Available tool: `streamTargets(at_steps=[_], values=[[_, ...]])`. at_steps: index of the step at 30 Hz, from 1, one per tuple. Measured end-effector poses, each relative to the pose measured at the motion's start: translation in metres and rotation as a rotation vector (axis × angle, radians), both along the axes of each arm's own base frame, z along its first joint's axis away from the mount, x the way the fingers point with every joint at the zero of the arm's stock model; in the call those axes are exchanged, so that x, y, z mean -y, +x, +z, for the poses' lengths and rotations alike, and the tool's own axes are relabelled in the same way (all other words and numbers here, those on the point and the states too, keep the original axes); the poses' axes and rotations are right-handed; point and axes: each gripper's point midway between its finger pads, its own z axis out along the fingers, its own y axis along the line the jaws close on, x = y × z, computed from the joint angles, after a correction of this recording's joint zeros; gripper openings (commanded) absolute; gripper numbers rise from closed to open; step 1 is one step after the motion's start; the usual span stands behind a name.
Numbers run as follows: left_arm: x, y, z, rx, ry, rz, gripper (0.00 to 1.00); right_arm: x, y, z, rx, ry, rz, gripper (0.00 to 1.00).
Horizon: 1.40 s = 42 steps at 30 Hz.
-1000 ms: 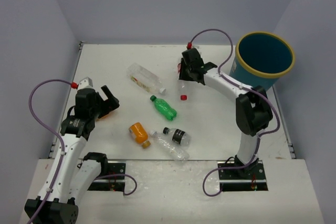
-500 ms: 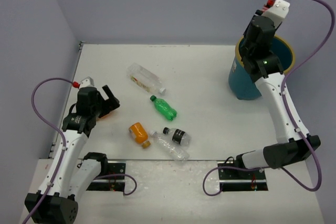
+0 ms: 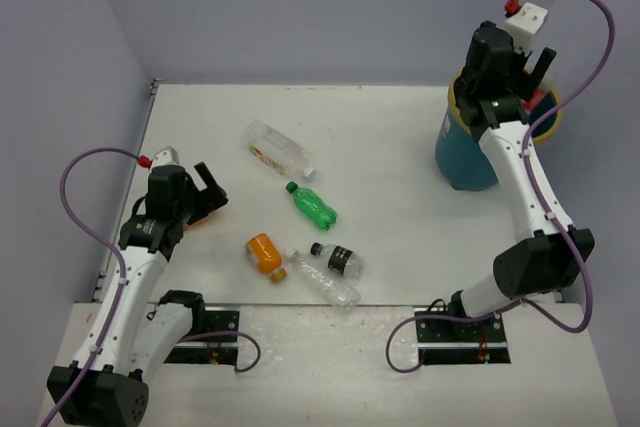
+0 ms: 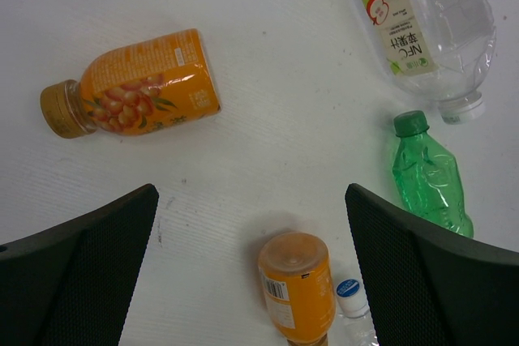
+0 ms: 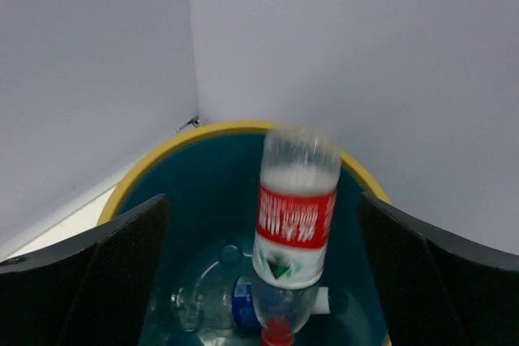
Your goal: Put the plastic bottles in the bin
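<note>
My right gripper (image 5: 263, 198) hangs above the bin (image 5: 162, 160) at the far right corner of the table (image 3: 400, 147), fingers (image 5: 89, 273) spread wide. Between them, touching neither, the red bottle (image 5: 296, 224) is inside the bin's mouth, cap down and blurred. On the bin's floor beneath it lies a blue-label bottle (image 5: 243, 297); a further clear shape beside that is too dim for me to name.

My left gripper (image 4: 250, 200) is low over the left side of the table, also wide apart and holding nothing. An orange bottle (image 4: 134, 87) lies on its side just beyond the fingertips, cap pointing left. A second orange bottle (image 4: 298, 285) lies further off, seen bottom-on, with the capped neck of a clear bottle (image 3: 325, 282) just beside it. In the overhead view that clear one lies slantwise near the table's front edge, and a black-label bottle (image 3: 337, 259) lies right against it. The green bottle (image 4: 430, 176), dented, lies on its side near mid-table. The apple-label bottle (image 4: 422, 22), the biggest, lies behind it, its white cap near the green cap but apart from it.
</note>
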Motion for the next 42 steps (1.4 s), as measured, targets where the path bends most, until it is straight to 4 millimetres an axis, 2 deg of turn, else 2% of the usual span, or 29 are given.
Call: streamTargets(at_steps=[4,6,9,11,13,18,19,22,26,28,32,34,37,42], values=[[-0.001,0.000,0.000,0.001,0.005,0.006,1.00,-0.005,0.001,-0.011,-0.048,0.010,0.038,0.99],[-0.002,0.000,0.000,0.001,0.006,0.007,1.00,-0.014,0.001,-0.015,-0.071,0.036,0.106,0.99],[-0.002,0.000,0.000,0.000,0.006,0.007,1.00,-0.031,-0.002,-0.015,-0.082,0.083,0.235,0.99],[-0.002,0.000,0.000,-0.001,0.006,0.006,1.00,-0.051,-0.010,-0.011,-0.078,0.128,0.383,0.99],[-0.002,0.000,0.000,-0.001,0.006,0.007,1.00,-0.075,-0.025,-0.005,-0.039,0.182,0.536,0.99],[0.001,0.000,-0.002,-0.006,-0.009,0.000,1.00,-0.119,-0.083,0.001,0.057,0.292,0.815,0.99],[0.003,0.000,-0.003,-0.007,-0.020,0.001,1.00,-0.125,-0.094,-0.002,0.074,0.314,0.855,0.99],[0.006,-0.003,-0.007,-0.011,-0.044,0.004,1.00,-0.137,-0.117,-0.027,0.070,0.377,0.922,0.99],[0.008,-0.010,-0.008,0.006,-0.056,0.004,1.00,-0.143,-0.125,-0.056,0.022,0.436,0.936,0.99],[0.010,-0.012,-0.011,0.000,-0.061,0.003,1.00,-0.150,-0.131,-0.082,-0.037,0.473,0.950,0.99],[0.021,-0.018,-0.033,-0.071,-0.062,-0.026,1.00,-0.170,-0.149,-0.120,-0.144,0.502,0.997,0.99],[0.034,-0.023,-0.046,-0.120,-0.052,-0.061,1.00,-0.188,-0.159,-0.132,-0.195,0.507,1.055,0.99],[0.058,-0.029,-0.055,-0.157,-0.052,-0.141,1.00,-0.225,-0.177,-0.156,-0.300,0.520,1.181,0.99],[0.064,-0.028,-0.060,-0.171,-0.055,-0.145,1.00,-0.283,-0.209,-0.223,-0.552,0.581,1.384,0.99]])
